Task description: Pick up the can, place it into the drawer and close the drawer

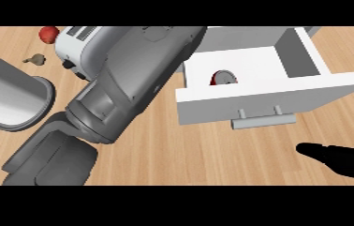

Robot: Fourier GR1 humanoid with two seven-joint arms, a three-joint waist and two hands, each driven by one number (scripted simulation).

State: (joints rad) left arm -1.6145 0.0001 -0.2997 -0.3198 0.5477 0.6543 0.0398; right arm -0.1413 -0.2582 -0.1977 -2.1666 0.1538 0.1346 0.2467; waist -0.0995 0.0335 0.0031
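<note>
Head view | can [223,77] sits in open drawer [228,103], round grey end facing up, long axis roughly vertical | right hand [330,157] low right, pose can't tell

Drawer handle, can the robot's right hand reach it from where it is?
Probably yes. The right hand sits low at the right, and only bare counter lies between it and the drawer handle, which faces it. The left forearm is off to the other side.

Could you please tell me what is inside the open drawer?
A red-and-white can sits in the drawer, its lower part hidden behind the front wall. The left forearm lies along the drawer's left side, and nothing else can be seen inside.
</note>
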